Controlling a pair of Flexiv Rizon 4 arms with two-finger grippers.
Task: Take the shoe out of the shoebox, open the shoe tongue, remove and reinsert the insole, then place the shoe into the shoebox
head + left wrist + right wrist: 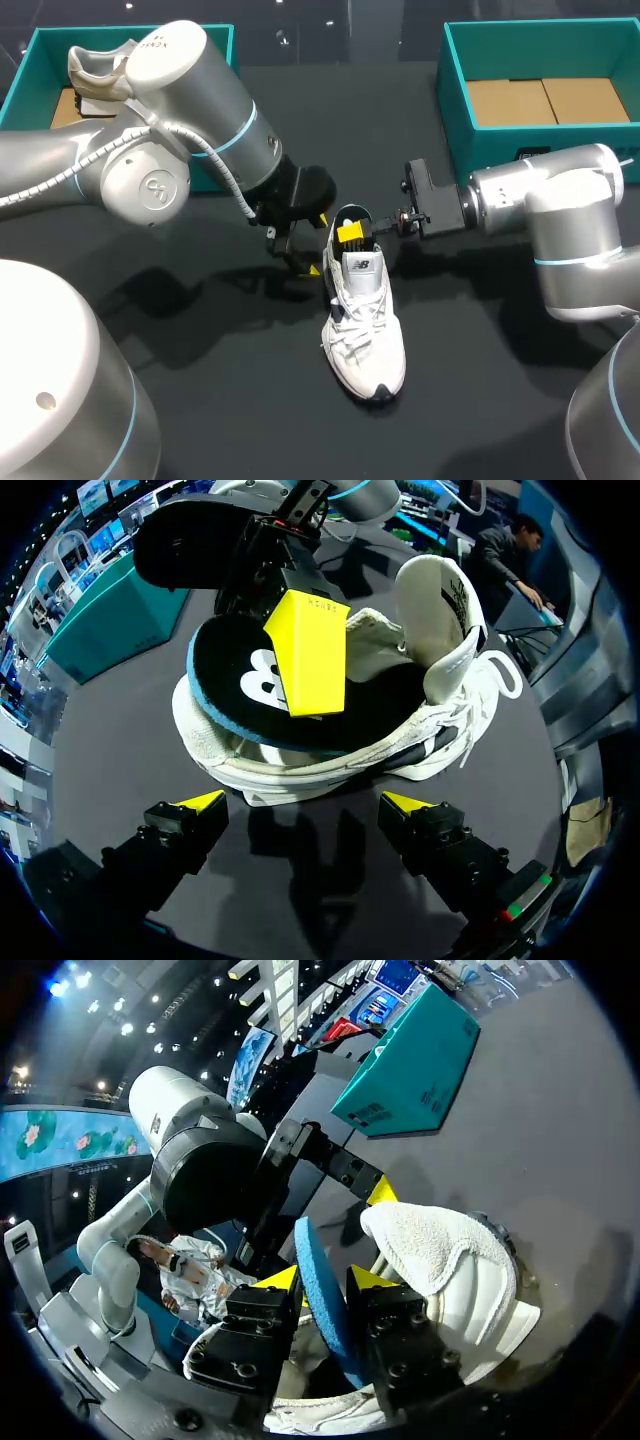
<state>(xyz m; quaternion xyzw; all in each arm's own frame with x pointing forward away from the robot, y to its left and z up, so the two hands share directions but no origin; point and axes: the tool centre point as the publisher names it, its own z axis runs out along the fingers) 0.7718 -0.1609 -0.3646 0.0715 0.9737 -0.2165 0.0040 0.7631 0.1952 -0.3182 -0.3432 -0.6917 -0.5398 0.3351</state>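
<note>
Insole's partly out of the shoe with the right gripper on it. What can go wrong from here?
1. The shoe is unheld: the left gripper is open and clear of it, so pushing the insole may slide or tip it.
2. The right gripper pinches only one end of the insole, which overhangs the shoe's rim, so it may buckle rather than seat.
3. Both grippers crowd the heel end and might touch.
</note>
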